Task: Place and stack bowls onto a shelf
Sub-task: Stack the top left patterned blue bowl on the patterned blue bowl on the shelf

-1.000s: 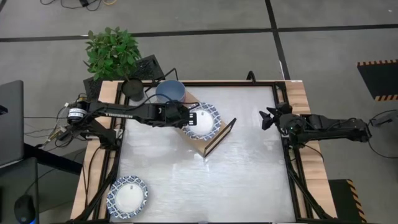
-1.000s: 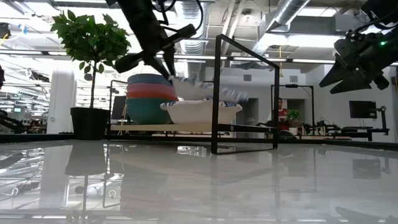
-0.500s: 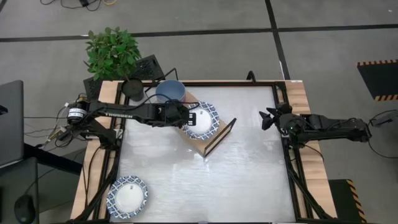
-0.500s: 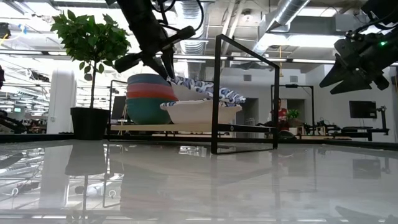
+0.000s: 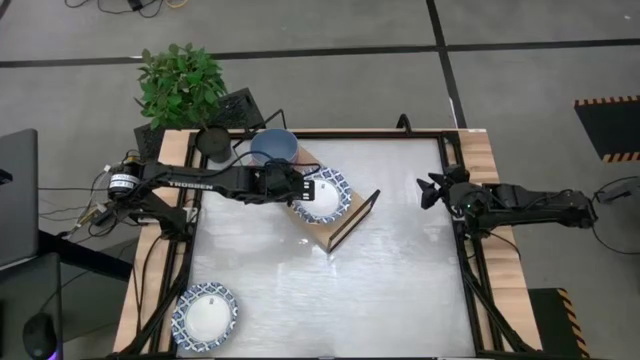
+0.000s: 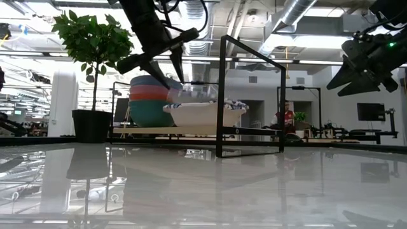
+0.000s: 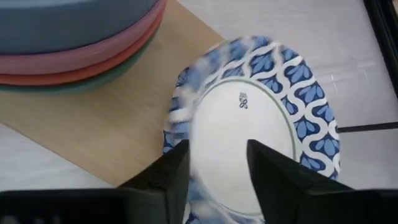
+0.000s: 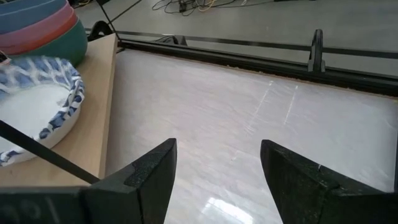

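My left gripper [image 7: 217, 149] stands open over the shelf [image 7: 112, 130], its fingers apart above the near rim of a blue-and-white patterned bowl [image 7: 255, 118]. That bowl shows blurred and sits in a second wide bowl [image 6: 203, 116] on the shelf board. Beside them on the shelf, several small bowls [image 5: 273, 147] are stacked, light blue on top and teal at the bottom. Another patterned bowl [image 5: 205, 315] lies on the table at the near left. My right gripper [image 5: 427, 190] waits open at the table's right edge.
The shelf's black wire end frame [image 6: 251, 95] stands upright just right of the wide bowls. A potted plant [image 5: 213, 143] stands at the table's far left corner. Bare tabletop [image 5: 400, 280] lies between the shelf and my right arm.
My left gripper has opened and let go of the patterned bowl. The bowl was tilted, with one side of its rim raised by the fingers. It has dropped level into the wide bowl beneath it. The gripper has stayed where it was.
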`<state>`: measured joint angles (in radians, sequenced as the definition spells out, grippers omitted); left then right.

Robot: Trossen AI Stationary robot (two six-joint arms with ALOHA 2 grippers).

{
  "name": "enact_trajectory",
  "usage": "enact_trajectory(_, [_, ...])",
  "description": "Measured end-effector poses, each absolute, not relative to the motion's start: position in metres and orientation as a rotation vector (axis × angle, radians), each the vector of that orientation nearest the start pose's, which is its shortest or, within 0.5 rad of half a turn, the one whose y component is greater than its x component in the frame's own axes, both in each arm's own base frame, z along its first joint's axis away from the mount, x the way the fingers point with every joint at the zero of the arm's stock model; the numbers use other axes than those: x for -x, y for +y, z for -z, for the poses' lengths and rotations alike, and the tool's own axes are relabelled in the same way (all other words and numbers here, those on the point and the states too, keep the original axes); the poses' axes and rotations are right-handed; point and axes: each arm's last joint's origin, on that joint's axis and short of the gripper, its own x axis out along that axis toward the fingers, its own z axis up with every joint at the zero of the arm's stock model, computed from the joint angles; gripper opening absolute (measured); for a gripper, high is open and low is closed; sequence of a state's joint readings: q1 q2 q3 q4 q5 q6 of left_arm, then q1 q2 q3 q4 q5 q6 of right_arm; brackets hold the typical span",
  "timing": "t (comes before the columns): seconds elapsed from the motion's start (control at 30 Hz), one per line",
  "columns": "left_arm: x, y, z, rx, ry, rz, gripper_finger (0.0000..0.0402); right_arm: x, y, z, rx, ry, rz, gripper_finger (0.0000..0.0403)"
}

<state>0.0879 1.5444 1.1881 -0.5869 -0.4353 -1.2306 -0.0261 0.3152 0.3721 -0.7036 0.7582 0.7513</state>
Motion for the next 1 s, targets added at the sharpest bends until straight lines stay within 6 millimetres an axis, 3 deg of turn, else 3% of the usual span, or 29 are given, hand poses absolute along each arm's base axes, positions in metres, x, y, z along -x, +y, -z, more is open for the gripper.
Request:
enact_trajectory(0.27, [-0.316,0.039,-0.261,0.892,0.582,-0.922,0.0197,-0.08,-0.022,-0.206,-0.453,0.301,0.937,0.026])
enact_trajectory(0.5, [-0.311,0.024,-0.27,0.803,0.897,-0.66,0.021,-0.08,-0.022,-0.205,-0.453,0.301,0.937,0.026])
enact_trajectory(0.77, [-0.3,-0.03,-0.295,0.542,1.12,-0.402,0.021,-0.08,-0.022,-0.205,-0.452,0.302,0.938,0.026])
enact_trajectory(1.0, [-0.278,-0.105,-0.289,0.442,1.195,-0.274,0.021,-0.08,-0.022,-0.205,-0.452,0.302,0.937,0.026])
